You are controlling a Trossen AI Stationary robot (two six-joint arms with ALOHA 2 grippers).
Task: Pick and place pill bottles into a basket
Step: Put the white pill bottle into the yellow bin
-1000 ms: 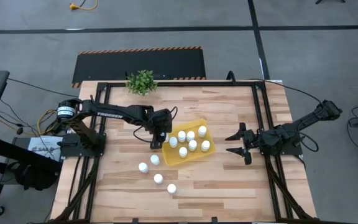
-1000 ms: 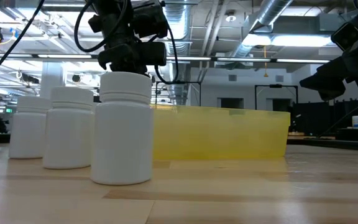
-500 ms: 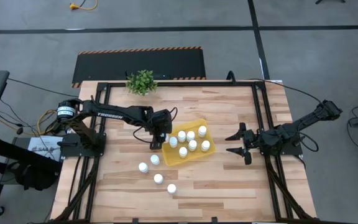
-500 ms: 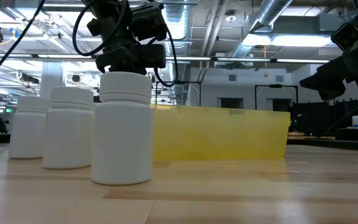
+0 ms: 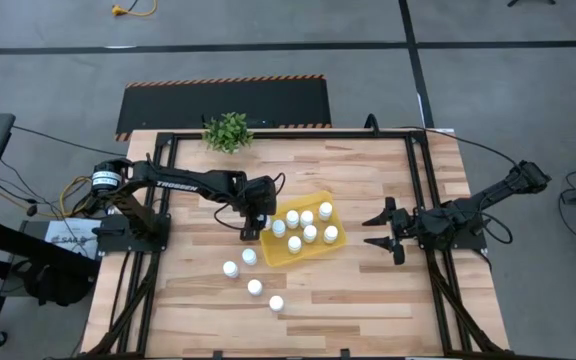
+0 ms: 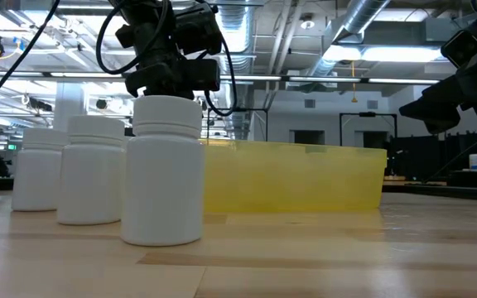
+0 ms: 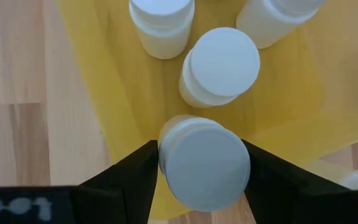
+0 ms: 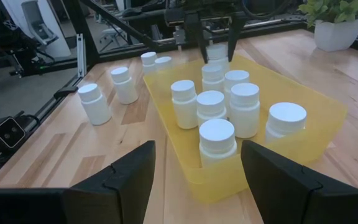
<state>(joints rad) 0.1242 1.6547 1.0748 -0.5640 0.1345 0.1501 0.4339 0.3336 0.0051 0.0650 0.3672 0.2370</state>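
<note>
I'm looking down on a light wooden surface (image 5: 368,290) framed by black rails. The yellow basket (image 5: 320,202) sits on it near the middle, at an angle. Four pill bottles (image 5: 255,287) stand on the bare wood to the basket's left and nearer side — loosely strung out, apart from one another. A small green potted plant (image 5: 228,131) rests at the far edge, left of centre.

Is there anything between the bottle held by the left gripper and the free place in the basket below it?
Nothing visible blocks it. The left gripper holds a pill bottle above the basket edge; the nearest bottle inside stands farther in, leaving bare yellow floor underneath.
</note>
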